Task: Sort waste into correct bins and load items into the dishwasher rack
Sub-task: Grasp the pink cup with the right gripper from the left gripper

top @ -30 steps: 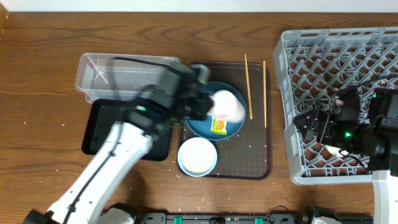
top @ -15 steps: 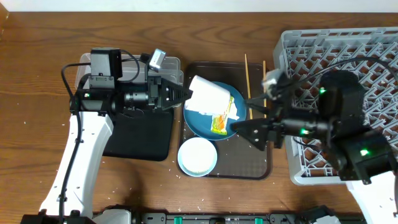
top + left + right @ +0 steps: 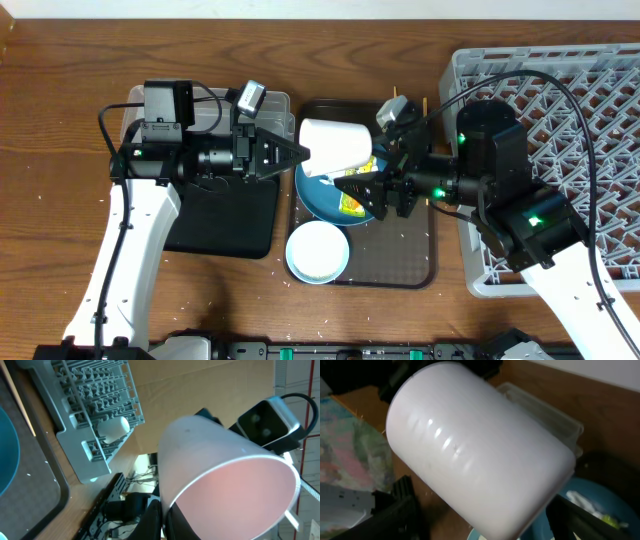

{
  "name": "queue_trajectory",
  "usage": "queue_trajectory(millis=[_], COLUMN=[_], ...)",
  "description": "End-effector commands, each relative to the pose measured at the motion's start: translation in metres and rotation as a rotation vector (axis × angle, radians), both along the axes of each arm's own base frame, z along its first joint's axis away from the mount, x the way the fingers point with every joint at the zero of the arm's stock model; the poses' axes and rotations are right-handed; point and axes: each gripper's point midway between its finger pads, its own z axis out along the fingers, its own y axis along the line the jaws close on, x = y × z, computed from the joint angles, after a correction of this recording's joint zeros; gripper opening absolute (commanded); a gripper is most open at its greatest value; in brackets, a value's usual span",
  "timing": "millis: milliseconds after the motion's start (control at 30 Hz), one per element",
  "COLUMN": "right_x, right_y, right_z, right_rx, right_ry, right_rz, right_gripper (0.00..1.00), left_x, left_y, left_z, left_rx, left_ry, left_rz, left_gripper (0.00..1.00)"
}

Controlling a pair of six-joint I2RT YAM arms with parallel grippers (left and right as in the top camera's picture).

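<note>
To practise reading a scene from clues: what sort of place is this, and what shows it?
Probably a robotics lab staged as a dish-clearing station. Two robot arms work at a wooden table with a grey dishwasher rack and a brown serving tray; the left tool holds a white cup.

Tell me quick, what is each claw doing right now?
Left gripper: shut on the small white cup.
Right gripper: open, holding nothing.
</note>
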Motion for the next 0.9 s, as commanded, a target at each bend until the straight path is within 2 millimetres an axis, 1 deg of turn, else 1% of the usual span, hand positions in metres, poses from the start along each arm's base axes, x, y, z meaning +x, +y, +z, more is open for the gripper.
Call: queue_trajectory(millis=[0, 167, 267, 333, 433, 533, 667, 767, 867], right_x=[-0.004, -0.008, -0.010, -0.010, -0.011, -0.016, -0.018, -0.026, -0.026], right_y=[0.005, 0.000, -0.007, -0.015, -0.022, -0.018, -0.010, -0.001, 0.001], right_z=[0.002, -0.008, -0.010, -0.006, 0.005, 0.013, 0.013, 0.017, 0.016], right_rx=[0.008, -0.020, -0.032, -0.029, -0.006, 0.013, 0.016, 0.044, 0.047], right_ry=[-0.009, 0.040, 0.055, 0.050, 0.019, -0.025, -0.050, -0.090, -0.089], right_rz=[0.021, 0.017, 0.002, -0.017, -0.030, 0.018, 0.062, 0.161, 0.169], right_gripper=[0.83, 0.83, 0.86, 0.88, 0.95, 0.96, 0.99, 0.98, 0.95], left_x=[-0.006, -0.006, -0.006, -0.006, -0.006, -0.008, -0.017, -0.021, -0.024], left_y=[-0.003, -0.003, -0.002, -0.002, -0.002, -0.006, -0.016, -0.022, -0.024], left_z=[0.012, 0.012, 0.012, 0.012, 0.012, 0.012, 0.012, 0.012, 0.013], left_rx=[-0.040, -0.040, -0.040, -0.040, -0.040, -0.040, -0.040, -0.041, -0.041], left_ry=[-0.024, -0.022, -0.022, -0.022, -0.022, -0.018, -0.020, -0.019, -0.015], left_rz=[-0.038, -0.038, -0.037, -0.037, -0.038, -0.051, -0.091, -0.114, -0.121], left_gripper=[0.06, 0.06, 0.06, 0.06, 0.06, 0.06, 0.06, 0.06, 0.06])
